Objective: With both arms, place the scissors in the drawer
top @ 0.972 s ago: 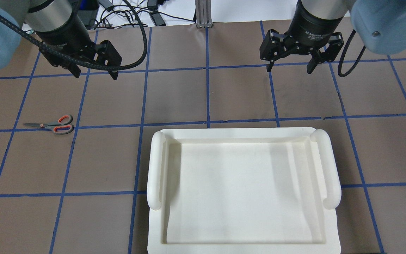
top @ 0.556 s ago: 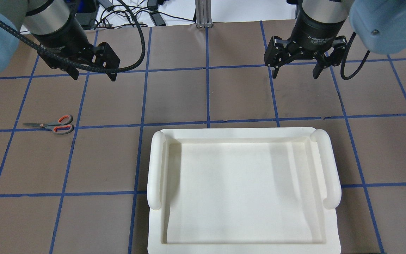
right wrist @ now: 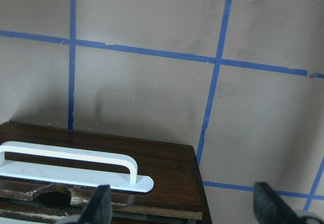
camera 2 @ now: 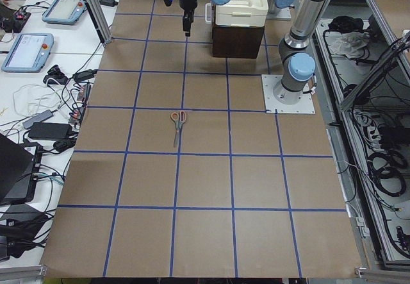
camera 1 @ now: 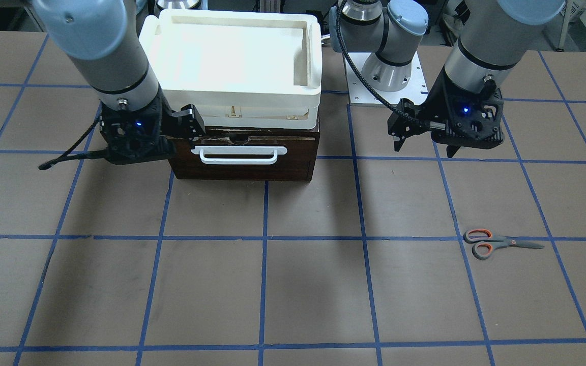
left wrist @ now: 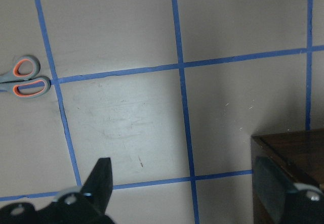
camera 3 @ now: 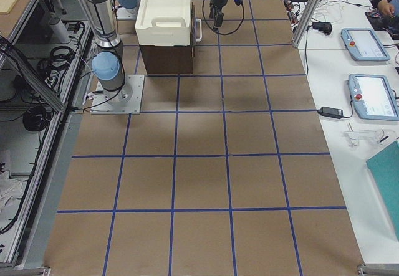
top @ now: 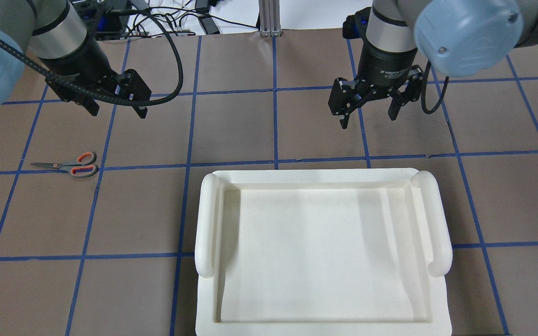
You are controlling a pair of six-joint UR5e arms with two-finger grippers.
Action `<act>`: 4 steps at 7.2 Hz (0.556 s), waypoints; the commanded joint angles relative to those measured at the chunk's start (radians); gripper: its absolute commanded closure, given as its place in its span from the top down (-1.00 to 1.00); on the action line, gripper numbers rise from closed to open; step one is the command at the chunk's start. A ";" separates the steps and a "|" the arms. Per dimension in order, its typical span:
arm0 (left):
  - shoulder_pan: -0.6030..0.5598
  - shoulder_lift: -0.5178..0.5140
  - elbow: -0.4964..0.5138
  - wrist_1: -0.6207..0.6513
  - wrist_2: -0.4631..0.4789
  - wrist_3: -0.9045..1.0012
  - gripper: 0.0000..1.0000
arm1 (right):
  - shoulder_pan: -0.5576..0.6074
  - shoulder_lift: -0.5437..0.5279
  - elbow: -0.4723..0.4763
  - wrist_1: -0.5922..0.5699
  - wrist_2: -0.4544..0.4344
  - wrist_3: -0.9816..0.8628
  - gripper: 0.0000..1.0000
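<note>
Wide open and empty, the right pincer [top: 368,120] hung above the table [top: 273,130] just in front of the drawer [camera 1: 242,165]. Its two fingers stood far apart in its wrist camera, with the near end of the white handle [right wrist: 71,161] showing between them. Compared with a second earlier, it had shifted in the overhead view toward the middle and closer to the cream tray [top: 206,219] that sat on top of the drawer unit. The right arm's light blue joint cap [top: 460,37] had swung inward from the view's right edge. Whether a finger touched the drawer front could not be told. The left pincer [top: 118,113] was likewise spread wide and held nothing. It had drifted only slightly since the earlier frame, a little lower. It hovered above the table on the robot's left, with a corner of the dark brown drawer at the edge of its wrist view. The scissors [top: 70,166] lay flat on the table where they had been before, blades closed. They rested beside a line of blue tape [top: 143,165], with the orange-lined loops pointing toward the drawer side, well apart from the drawer and from both pincers. The tray and the drawer had not moved.
</note>
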 commanded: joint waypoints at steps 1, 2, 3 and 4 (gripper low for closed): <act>0.139 -0.024 -0.041 0.003 -0.003 0.283 1.00 | 0.101 0.079 -0.005 -0.043 0.113 -0.343 1.00; 0.170 -0.030 -0.072 0.002 0.000 0.368 1.00 | 0.102 0.110 -0.016 -0.039 0.141 -0.432 1.00; 0.228 -0.053 -0.120 0.037 0.017 0.468 1.00 | 0.102 0.134 -0.025 -0.023 0.143 -0.603 1.00; 0.297 -0.067 -0.159 0.114 0.020 0.606 1.00 | 0.102 0.157 -0.033 -0.016 0.143 -0.699 0.97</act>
